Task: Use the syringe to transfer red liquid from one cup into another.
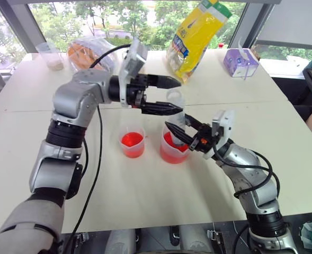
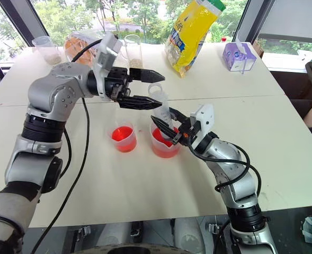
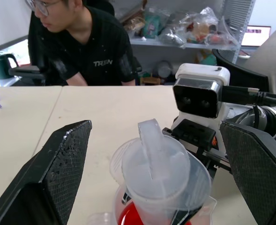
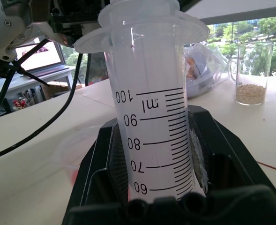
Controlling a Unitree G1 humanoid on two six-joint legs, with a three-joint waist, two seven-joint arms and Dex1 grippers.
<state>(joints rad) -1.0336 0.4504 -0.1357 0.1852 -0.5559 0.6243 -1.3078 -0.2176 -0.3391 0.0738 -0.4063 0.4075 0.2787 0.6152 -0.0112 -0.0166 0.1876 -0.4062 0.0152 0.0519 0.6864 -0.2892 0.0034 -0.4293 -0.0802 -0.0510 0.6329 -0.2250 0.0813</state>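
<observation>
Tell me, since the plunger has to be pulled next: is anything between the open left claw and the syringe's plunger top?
Nothing visible. The left claw is open, level with the plunger of the syringe, which the right claw holds upright in the beaker. The gap between is bare.

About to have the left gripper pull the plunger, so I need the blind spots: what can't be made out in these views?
- Syringe tip: hidden inside the spouted beaker behind the right gripper in the eye views; whether it dips into the red liquid cannot be told.
- Barrel below the sixty mark: covered by the right gripper's fingers in the right wrist view.
- Small cup: cut off by the left wrist view's edge.
</observation>
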